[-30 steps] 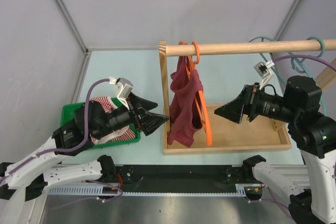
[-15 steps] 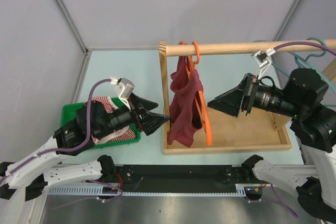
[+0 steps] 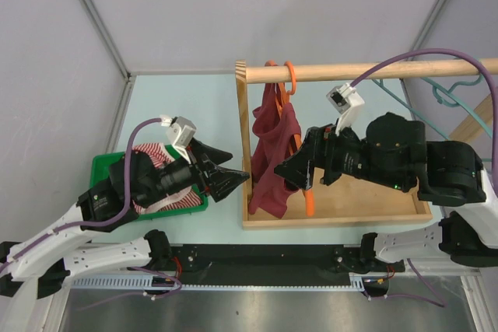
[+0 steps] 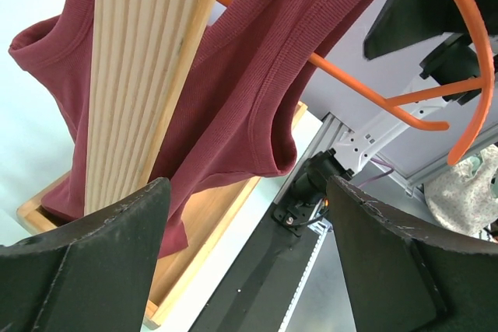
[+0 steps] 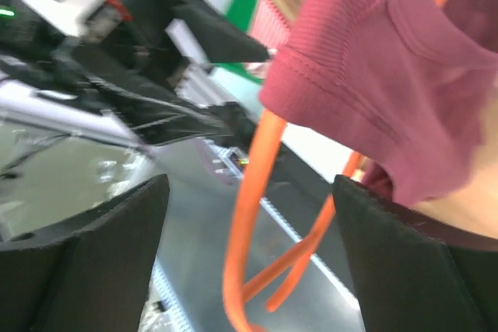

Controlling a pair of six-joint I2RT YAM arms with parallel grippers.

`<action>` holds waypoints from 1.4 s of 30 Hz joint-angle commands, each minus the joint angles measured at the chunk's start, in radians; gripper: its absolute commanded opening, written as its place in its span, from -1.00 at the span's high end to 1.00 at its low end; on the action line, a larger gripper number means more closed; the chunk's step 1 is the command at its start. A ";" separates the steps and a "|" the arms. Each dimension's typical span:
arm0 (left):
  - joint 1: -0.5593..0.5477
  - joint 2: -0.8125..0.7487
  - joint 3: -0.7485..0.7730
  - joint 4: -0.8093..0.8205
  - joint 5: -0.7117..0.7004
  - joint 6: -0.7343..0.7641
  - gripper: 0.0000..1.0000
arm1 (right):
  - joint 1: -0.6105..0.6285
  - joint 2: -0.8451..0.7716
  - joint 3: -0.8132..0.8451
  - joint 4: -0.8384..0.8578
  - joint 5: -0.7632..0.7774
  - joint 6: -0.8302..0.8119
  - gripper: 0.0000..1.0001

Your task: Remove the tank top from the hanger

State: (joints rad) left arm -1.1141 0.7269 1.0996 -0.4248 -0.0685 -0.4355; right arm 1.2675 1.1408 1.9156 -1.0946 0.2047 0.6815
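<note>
A maroon tank top hangs on an orange hanger hooked over a wooden rail. My left gripper is open just left of the rack's wooden post, level with the top's lower half. In the left wrist view the post and tank top are close ahead. My right gripper is open at the hanger's lower right side, against the garment. In the right wrist view the hanger's orange bar runs between the open jaws, below the maroon fabric.
The rack stands on a wooden tray base. A green bin with striped cloth sits at the left. Teal hangers hang at the rail's right end. A black rail runs along the near edge.
My right arm has swung left from the tray's right side, bringing its open gripper up to the hanger and tank top. The left arm has stayed in place.
</note>
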 commanded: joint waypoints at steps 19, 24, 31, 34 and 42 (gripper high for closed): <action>-0.004 0.006 0.017 0.026 0.024 0.001 -0.72 | 0.092 -0.035 -0.044 0.125 0.197 0.006 0.51; -0.004 0.008 0.013 0.027 0.026 -0.006 -0.71 | 0.092 -0.096 -0.099 0.186 0.209 0.016 0.70; -0.004 0.019 0.028 0.035 0.038 -0.006 -0.71 | 0.090 -0.157 -0.151 0.281 0.210 0.010 0.95; -0.004 0.032 0.035 0.038 0.039 0.000 -0.71 | 0.090 -0.180 -0.171 0.331 0.197 0.000 1.00; -0.004 0.054 0.046 0.052 0.053 0.003 -0.71 | 0.090 -0.277 -0.270 0.463 0.183 -0.022 1.00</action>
State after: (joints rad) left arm -1.1141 0.7753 1.1030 -0.4206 -0.0380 -0.4358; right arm 1.3525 0.9218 1.6634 -0.8143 0.4068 0.6998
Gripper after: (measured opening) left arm 0.854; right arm 0.123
